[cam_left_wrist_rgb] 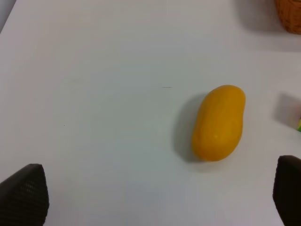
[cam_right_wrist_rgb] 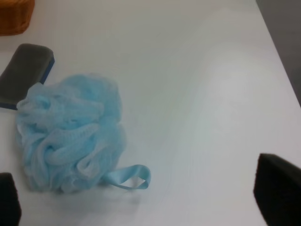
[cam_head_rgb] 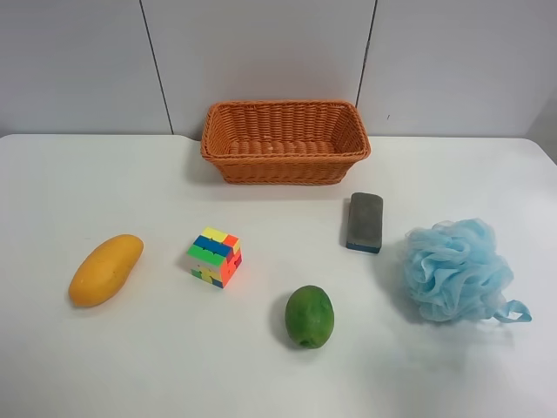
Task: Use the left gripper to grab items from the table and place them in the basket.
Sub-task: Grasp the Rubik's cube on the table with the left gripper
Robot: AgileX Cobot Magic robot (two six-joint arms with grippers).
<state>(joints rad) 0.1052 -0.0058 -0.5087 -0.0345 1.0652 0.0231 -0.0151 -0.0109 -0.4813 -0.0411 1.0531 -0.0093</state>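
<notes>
Left wrist view: the left gripper [cam_left_wrist_rgb: 155,194] hangs wide-jawed, holding nothing, over the table [cam_left_wrist_rgb: 94,94], mango [cam_left_wrist_rgb: 219,122] just ahead. Right gripper [cam_right_wrist_rgb: 141,195] also gapes wide, pouf [cam_right_wrist_rgb: 70,134] before it. Green fruit [cam_head_rgb: 309,316], cube [cam_head_rgb: 214,257] and eraser [cam_head_rgb: 365,221] lie loose; basket [cam_head_rgb: 285,162] stands farthest, at the table's back.

Mango [cam_head_rgb: 105,270], cube [cam_head_rgb: 215,256], green fruit [cam_head_rgb: 309,316], eraser [cam_head_rgb: 365,221], pouf [cam_head_rgb: 452,270] on table [cam_head_rgb: 130,366], outside basket [cam_head_rgb: 283,167]

At the back of the high view I see a pale grey wall [cam_head_rgb: 261,52] of flat panels, split by two thin dark seams [cam_head_rgb: 155,65], each slightly slanted. My right wrist camera catches a darker grey strip [cam_right_wrist_rgb: 287,42] along one edge, too blurred to identify.
</notes>
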